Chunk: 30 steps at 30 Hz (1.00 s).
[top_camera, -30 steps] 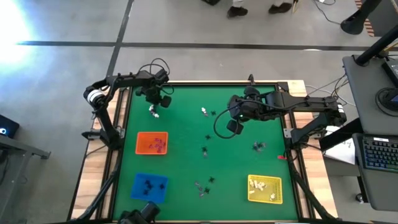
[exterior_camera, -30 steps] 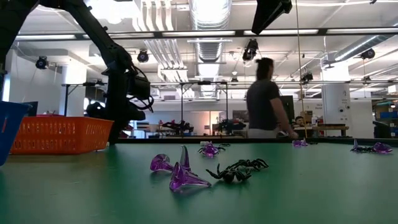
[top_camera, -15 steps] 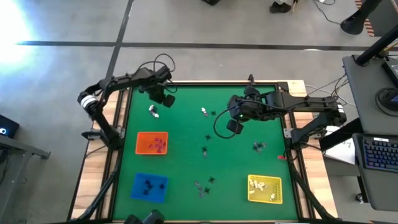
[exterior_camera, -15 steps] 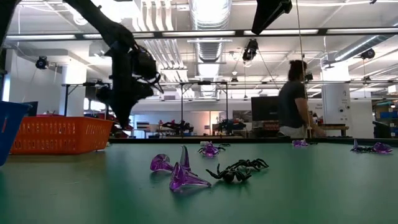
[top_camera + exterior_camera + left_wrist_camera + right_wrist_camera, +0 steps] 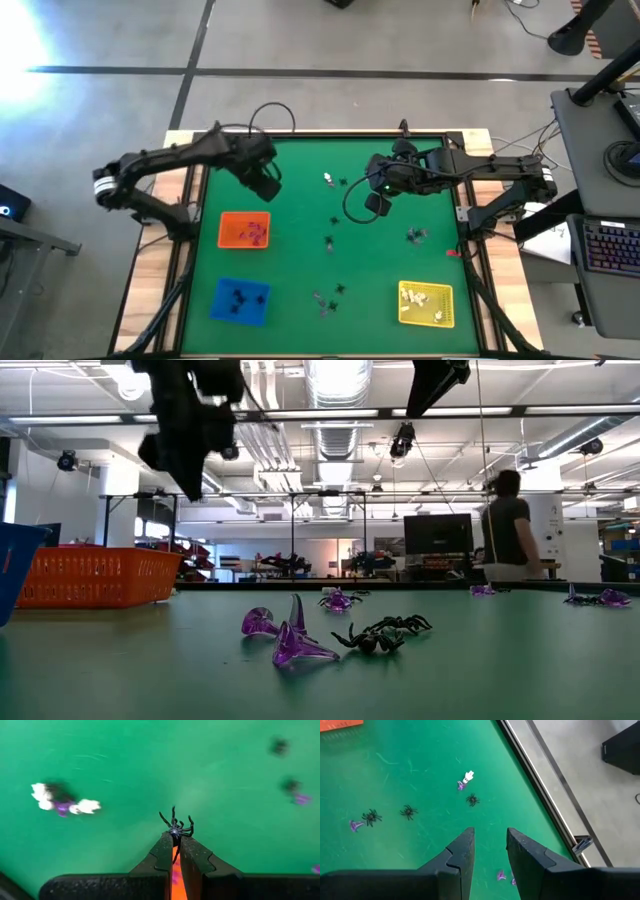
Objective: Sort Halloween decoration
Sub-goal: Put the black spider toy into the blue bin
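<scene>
My left gripper hangs high over the green table's far left part, just beyond the orange tray, and is shut on a black spider. In the low view it shows well above the tabletop. My right gripper waits open over the table's far middle, with nothing between its fingers. Several loose trinkets lie on the table: white and purple ones, black spiders, and purple pieces beside a black spider. My left gripper pinches the black spider by its body between its two fingertips. The legs stick out past the tips. The fingers come from above, pointing steeply down. The spider is lifted clear of the table.
A blue tray with black pieces stands near left, and a yellow tray with white pieces near right. The orange tray holds purple pieces. More trinkets lie mid-table and to the right. A person walks in the room behind.
My left gripper has risen from the table with the black spider and swung toward the near edge, toward the orange tray, rolling a little as it went. The spider is now lifted clear. The person in the background has walked to the right.
</scene>
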### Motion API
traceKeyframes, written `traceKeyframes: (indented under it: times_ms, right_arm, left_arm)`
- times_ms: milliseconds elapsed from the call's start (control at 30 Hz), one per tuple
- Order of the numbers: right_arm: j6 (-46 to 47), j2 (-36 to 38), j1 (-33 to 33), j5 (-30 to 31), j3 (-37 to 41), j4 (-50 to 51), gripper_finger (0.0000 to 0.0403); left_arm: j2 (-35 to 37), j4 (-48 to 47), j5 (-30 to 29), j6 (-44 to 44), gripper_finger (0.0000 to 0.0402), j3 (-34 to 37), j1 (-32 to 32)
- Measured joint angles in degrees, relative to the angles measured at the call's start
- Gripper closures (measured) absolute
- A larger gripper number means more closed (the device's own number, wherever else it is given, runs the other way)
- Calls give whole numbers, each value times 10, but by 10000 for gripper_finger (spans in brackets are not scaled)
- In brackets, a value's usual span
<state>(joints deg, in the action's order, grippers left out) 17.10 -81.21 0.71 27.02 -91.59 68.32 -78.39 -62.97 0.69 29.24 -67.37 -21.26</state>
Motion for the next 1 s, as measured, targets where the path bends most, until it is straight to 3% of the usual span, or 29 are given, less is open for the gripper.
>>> traceKeyframes:
  times_ms: [267, 567, 867, 1000]
  right_arm:
    - [-1, 0, 0, 0, 0, 1, 296]
    - [-1, 0, 0, 0, 0, 0, 296]
    - [69, 0, 1, -1, 0, 0, 296]
    - [111, 0, 2, -29, 0, 0, 296]
  left_arm:
    - [64, -1, -1, 97, 401, 8, 188]
    - [59, 2, -2, 255, 401, 24, 413]
    - [26, 12, -1, 327, 401, 26, 537]
    - [20, 51, -1, 336, 401, 27, 579]
